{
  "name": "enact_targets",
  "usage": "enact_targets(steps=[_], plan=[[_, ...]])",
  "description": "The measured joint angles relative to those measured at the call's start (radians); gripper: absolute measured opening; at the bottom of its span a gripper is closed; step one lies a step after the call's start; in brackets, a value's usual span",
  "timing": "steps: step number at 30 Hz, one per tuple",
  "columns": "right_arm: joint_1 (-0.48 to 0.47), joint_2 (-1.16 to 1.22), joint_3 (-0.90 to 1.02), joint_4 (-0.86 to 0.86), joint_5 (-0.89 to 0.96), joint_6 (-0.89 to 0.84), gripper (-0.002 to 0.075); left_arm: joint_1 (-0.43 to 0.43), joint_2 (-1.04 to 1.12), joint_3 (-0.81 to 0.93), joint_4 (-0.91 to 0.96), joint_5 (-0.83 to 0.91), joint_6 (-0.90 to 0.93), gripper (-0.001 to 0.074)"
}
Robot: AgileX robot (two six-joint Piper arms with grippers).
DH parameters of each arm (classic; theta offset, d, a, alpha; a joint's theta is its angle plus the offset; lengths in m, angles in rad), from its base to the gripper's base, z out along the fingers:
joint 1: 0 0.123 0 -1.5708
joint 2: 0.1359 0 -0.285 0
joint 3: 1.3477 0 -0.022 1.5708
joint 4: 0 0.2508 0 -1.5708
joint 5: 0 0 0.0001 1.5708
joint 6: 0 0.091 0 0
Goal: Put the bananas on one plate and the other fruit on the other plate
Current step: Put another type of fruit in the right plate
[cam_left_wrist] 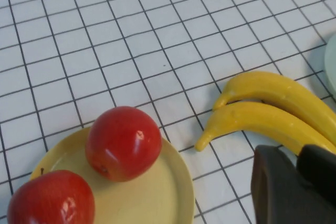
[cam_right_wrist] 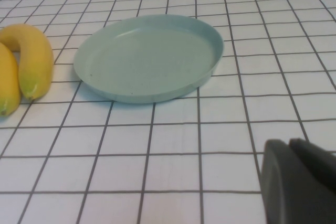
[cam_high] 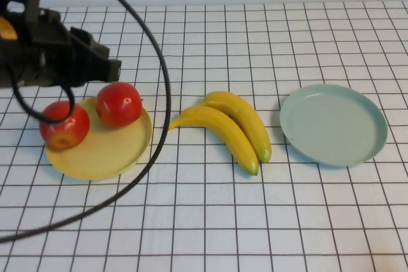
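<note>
- White gridded covering with dark lines spreads over the bench, with a pale wall behind it.
- High view: the yellow plate sits at the left and holds two red apples, one on its far rim and one on its left rim, near each other.
- The bananas, a joined pair, lie on the bare bench between the plates, touching neither.
- The blue-green plate at the right holds nothing.
- The left gripper hangs above the yellow plate's far-left side; a black cable loops down from the arm.
- Left wrist view: both apples rest on the yellow plate, the bananas just beside it; I cannot tell how the left gripper's fingers stand.
- Right wrist view: the right gripper hovers over bare bench, near the blue-green plate, with banana tips beyond; its fingers are shut on nothing.
</note>
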Motion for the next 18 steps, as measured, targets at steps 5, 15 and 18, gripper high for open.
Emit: enact_targets(steps=[5, 15, 18], plan=[[0.000, 0.000, 0.000, 0.000, 0.000, 0.000, -0.0015, 0.000, -0.197, 0.175, 0.018, -0.026, -0.065, 0.0013], [0.000, 0.000, 0.000, 0.000, 0.000, 0.000, -0.0015, 0.000, -0.446, 0.382, 0.141, 0.151, -0.136, 0.0001], [0.000, 0.000, 0.000, 0.000, 0.000, 0.000, -0.0015, 0.000, -0.520, 0.420, 0.197, 0.171, -0.174, 0.0001]])
